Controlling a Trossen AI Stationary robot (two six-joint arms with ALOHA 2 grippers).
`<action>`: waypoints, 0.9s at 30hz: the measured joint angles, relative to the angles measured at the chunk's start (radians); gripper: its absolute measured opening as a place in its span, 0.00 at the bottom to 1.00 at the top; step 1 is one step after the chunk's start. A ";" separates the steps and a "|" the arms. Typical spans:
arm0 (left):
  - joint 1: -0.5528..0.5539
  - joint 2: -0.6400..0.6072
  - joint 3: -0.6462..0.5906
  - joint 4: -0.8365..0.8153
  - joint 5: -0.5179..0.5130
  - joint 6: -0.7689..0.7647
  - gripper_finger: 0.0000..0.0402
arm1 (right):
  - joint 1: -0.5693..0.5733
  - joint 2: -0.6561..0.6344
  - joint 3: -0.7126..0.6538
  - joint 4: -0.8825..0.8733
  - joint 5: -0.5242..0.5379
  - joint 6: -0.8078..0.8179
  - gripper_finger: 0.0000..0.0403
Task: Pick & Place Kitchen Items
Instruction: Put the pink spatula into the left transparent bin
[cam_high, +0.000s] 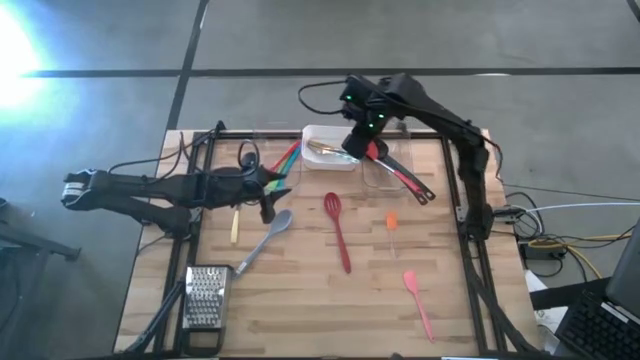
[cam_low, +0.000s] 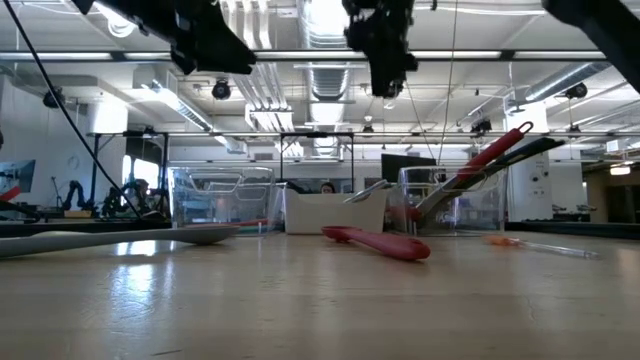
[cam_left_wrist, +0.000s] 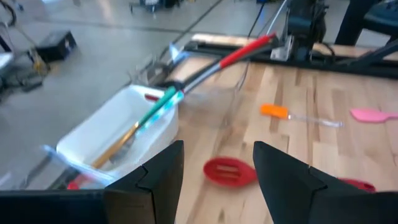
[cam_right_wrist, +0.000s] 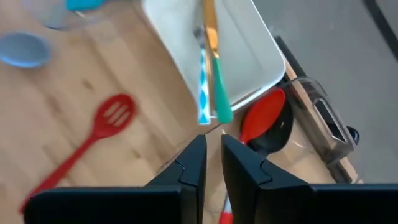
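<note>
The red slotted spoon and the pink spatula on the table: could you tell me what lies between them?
The high view shows a small orange-headed tool between the red slotted spoon and the pink spatula; otherwise bare table.

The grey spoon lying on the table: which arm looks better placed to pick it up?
Probably the left. The left gripper is open right beside the grey spoon, while the right gripper hangs over the white bin at the far side.

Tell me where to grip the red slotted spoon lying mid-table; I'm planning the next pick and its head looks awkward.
Grip the red slotted spoon on its slim handle, near the middle, coming straight down with the fingers across the handle. It lies flat on the table, clear of other items, and the head is wide and slotted. Probably the left gripper, open beside it, suits best.
</note>
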 joint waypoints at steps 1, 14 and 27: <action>0.000 0.000 0.000 -0.015 0.000 -0.010 0.49 | 0.014 -0.023 0.000 0.000 0.000 0.009 0.11; 0.000 -0.001 0.000 -0.210 0.007 -0.133 0.49 | 0.268 -0.236 -0.001 0.000 0.003 0.152 0.11; 0.000 -0.002 -0.010 -0.449 0.008 -0.295 0.49 | 0.595 -0.266 -0.027 0.000 0.161 0.318 0.09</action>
